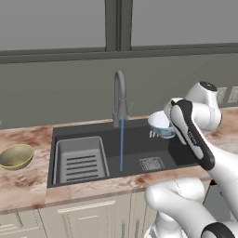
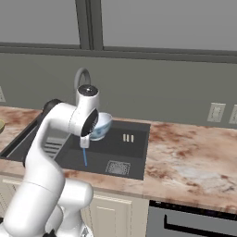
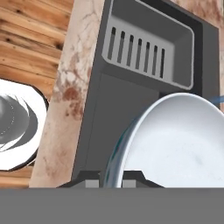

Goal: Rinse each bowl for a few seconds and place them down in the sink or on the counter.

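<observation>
The pale blue bowl [image 1: 161,124] hangs above the right end of the sink [image 1: 181,155], clamped by its rim in the hand [image 3: 112,183]; in the hand view the two dark tips sit tight together on either side of the bowl's edge, with the whitish inside facing the camera. The relation that matters is bowl to water: the faucet [image 1: 120,95] runs a thin blue stream [image 1: 122,144] down toward the middle of the sink, and the bowl is held to the right of that stream, apart from it and a little lower than the spout's mouth. By my reading, rinsing calls for carrying the bowl leftward along the sink and under the stream. The olive-gold bowl [image 1: 16,155] rests on the surface [image 1: 28,186] left of the sink, beyond the ribbed drying tray [image 1: 81,160], well apart from the hand.
</observation>
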Motion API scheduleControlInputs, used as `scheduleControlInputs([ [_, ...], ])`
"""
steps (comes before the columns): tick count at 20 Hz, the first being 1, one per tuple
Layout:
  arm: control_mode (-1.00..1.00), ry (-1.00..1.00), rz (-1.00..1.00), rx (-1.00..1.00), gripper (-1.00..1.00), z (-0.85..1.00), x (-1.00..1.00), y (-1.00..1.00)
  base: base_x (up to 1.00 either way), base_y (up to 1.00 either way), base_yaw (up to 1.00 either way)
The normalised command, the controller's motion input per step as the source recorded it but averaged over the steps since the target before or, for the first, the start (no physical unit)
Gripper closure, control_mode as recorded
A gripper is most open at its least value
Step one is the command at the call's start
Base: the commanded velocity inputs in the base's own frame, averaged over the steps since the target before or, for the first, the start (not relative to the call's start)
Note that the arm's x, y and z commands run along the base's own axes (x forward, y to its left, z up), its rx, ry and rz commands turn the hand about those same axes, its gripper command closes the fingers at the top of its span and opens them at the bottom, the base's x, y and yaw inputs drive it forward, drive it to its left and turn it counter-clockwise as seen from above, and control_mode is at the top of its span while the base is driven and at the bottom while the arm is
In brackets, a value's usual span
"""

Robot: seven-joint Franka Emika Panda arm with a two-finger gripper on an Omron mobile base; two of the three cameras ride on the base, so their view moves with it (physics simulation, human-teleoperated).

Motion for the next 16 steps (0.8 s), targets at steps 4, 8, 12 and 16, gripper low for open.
scheduleControlInputs([
  [4, -1.00, 0.00, 0.00, 0.03, 1.00, -0.03, -0.08, 0.30, 0.00, 0.00, 0.00],
  [8, -1.00, 0.00, 0.00, 0.04, 1.00, -0.07, 0.00, 0.29, 0.00, 0.00, 0.00],
  [12, -1.00, 0.00, 0.01, 0.01, 1.00, -0.02, 0.05, 0.27, 0.00, 0.00, 0.00],
  [16, -1.00, 0.00, 0.02, 0.00, 1.00, -0.01, 0.11, 0.19, 0.00, 0.00, 0.00],
])
